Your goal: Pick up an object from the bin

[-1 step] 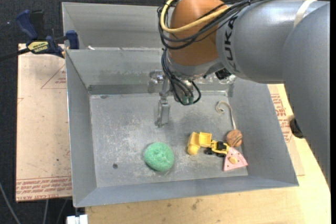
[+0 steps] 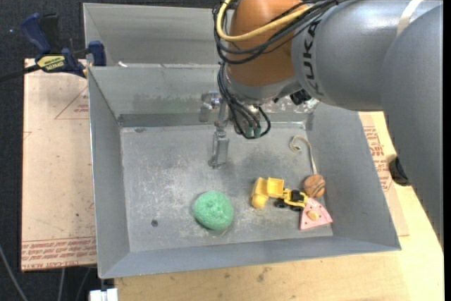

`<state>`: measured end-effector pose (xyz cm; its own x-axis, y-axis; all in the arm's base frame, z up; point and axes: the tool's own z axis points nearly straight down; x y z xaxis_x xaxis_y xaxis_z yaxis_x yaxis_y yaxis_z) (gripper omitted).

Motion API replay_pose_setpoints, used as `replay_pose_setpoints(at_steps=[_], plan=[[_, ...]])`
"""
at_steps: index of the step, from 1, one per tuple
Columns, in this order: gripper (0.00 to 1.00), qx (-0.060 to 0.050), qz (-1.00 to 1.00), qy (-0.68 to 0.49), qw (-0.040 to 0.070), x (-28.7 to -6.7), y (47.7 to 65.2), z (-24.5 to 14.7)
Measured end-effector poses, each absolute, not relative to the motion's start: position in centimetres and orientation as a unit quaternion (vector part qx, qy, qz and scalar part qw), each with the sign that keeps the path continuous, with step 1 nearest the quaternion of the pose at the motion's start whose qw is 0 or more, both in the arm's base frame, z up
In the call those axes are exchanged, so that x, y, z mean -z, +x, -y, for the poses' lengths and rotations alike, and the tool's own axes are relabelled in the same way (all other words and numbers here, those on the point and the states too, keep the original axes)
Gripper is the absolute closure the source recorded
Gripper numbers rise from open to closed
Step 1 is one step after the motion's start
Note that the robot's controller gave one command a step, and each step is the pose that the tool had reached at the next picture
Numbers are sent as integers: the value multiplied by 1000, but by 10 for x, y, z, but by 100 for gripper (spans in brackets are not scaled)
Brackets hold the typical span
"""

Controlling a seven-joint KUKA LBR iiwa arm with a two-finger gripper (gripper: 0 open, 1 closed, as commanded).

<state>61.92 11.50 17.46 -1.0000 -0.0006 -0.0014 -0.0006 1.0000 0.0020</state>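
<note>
Smooth grey arm [image 2: 366, 53], gripper [image 2: 220, 158] pressed together, empty, near a nubbly green ball [image 2: 213, 211]

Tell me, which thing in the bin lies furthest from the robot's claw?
The pink triangular piece, beyond the yellow toy and brown ball; the green lump lies nearer the gripper.

A single camera looks steeply down from above and slightly to one side onto a grey metal bin [image 2: 106, 173], near enough that the bin spans most of the frame, with the robot arm [image 2: 373, 46] entering from the right across the upper right corner.
</note>
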Motion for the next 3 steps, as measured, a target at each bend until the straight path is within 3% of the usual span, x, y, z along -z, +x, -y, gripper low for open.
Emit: replay_pose_setpoints(at_steps=[1,2,3], plan=[[0,-1,-1000,-14,2,-91,539,-102],[0,-1,-1000,-24,-1,-103,518,-88],[0,-1,-1000,-20,-2,-98,487,-116]])
